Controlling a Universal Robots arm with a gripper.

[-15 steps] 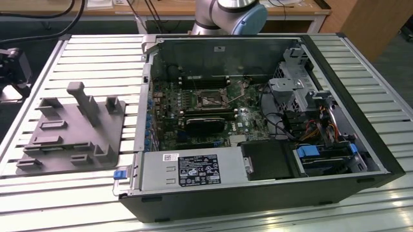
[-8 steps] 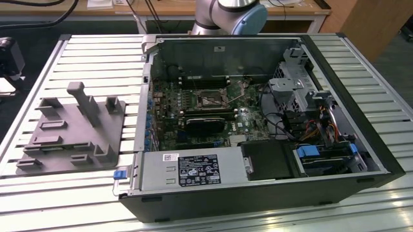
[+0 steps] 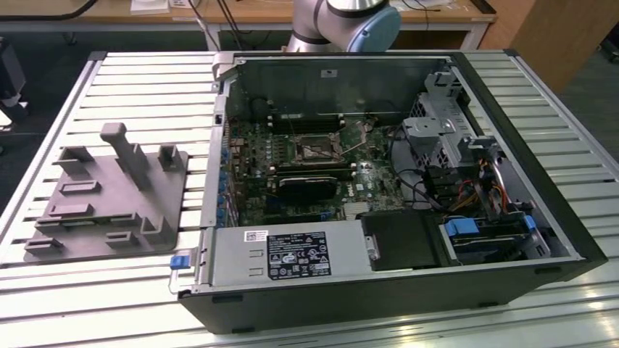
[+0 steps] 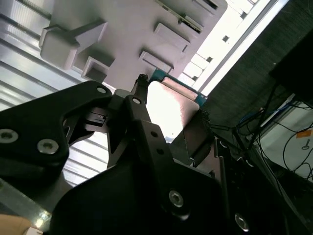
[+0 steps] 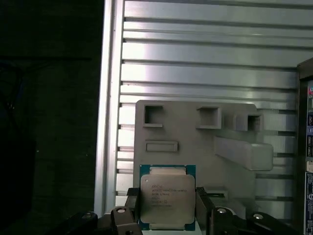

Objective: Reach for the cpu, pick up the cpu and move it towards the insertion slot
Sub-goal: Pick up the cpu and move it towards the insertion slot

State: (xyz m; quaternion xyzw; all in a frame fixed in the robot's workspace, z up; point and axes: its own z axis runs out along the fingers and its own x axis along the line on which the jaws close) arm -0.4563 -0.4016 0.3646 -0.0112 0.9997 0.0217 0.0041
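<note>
Since gripper point(image 5: 167, 203) is clamped on cpu point(image 5: 167, 188) by two edges over fixture point(image 5: 195, 147) at the exterior view's left, well apart from slot point(image 3: 314, 151), the thin edge grip may slip or tilt it.

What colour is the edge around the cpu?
The cpu has a teal-green edge around a silvery face, clearest in the first wrist view.

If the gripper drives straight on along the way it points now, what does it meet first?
Most likely the grey fixture block. In the first wrist view it lies directly beyond the gripper, which is clamped on the cpu. How much gap is left is hard to judge.
</note>
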